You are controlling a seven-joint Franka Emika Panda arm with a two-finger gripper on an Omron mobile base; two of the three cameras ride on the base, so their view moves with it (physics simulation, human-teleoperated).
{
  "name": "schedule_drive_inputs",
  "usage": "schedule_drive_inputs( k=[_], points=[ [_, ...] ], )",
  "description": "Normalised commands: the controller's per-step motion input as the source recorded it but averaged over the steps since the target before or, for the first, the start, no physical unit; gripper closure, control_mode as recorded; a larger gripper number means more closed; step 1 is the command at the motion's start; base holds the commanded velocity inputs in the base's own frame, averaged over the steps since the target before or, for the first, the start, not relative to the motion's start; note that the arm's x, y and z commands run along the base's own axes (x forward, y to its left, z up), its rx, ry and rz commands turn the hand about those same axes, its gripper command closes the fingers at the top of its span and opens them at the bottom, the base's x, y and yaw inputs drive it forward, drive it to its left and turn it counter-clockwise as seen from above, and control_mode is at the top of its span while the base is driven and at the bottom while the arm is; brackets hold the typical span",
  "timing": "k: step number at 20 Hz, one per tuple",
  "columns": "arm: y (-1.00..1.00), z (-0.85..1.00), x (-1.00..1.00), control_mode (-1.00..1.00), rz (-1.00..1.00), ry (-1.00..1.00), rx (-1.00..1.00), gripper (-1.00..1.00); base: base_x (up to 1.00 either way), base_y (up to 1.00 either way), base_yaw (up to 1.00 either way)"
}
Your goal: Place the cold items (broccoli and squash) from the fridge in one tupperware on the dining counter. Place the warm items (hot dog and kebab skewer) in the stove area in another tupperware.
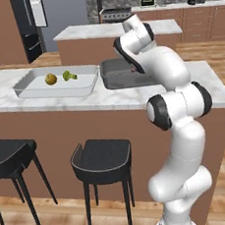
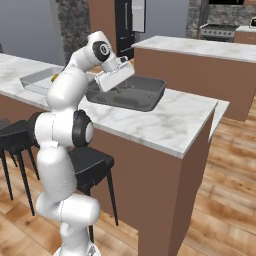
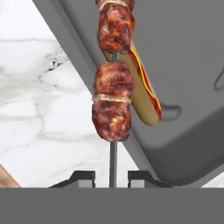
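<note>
The gripper (image 3: 111, 178) is clamped on the thin metal stick of the kebab skewer (image 3: 113, 83), whose browned meat chunks run from the fingertips toward 12 o'clock in the hand view. Behind the skewer, at roughly 1 o'clock from the lowest chunk, the hot dog (image 3: 144, 87) lies inside the dark grey tray (image 3: 188, 65) (bun pale, with red and yellow stripes along the sausage). The skewer hangs over the tray's rim, with the white marble counter (image 3: 48, 109) at 9 o'clock. In the left base view, the clear tray (image 1: 57, 87) rests on the same counter at 9 o'clock from the dark tray and just beside it; it holds the squash (image 1: 51, 79) and the broccoli (image 1: 69, 75), close together. Two black stools (image 1: 101, 160) stand before the counter. The fridge (image 1: 28, 25) stands at the far left.
</note>
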Motion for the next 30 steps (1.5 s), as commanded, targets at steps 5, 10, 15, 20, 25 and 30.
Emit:
schedule_drive_inputs(
  k=[5, 10, 15, 20, 25, 30],
  points=[
    [-0.01, -0.11, 0.53, -1.00, 0.00, 0.00, 0.06, 1.00, 0.00, 0.00, 0.00],
    [0.00, -0.10, 0.52, -1.00, 0.00, 0.00, 0.04, 1.00, 0.00, 0.00, 0.00],
    [0.00, -0.23, 0.42, -1.00, 0.00, 0.00, 0.00, 1.00, 0.00, 0.00, 0.00],
    [0.00, -0.29, 0.21, -1.00, 0.00, 0.00, 0.00, 1.00, 0.00, 0.00, 0.00],
    [-0.01, -0.31, 0.10, -1.00, 0.00, 0.00, 0.00, -1.00, 0.00, 0.00, 0.00],
    [-0.12, -0.22, 0.00, -1.00, 0.00, 0.00, 0.00, -1.00, 0.00, 0.00, 0.00]
  ],
)
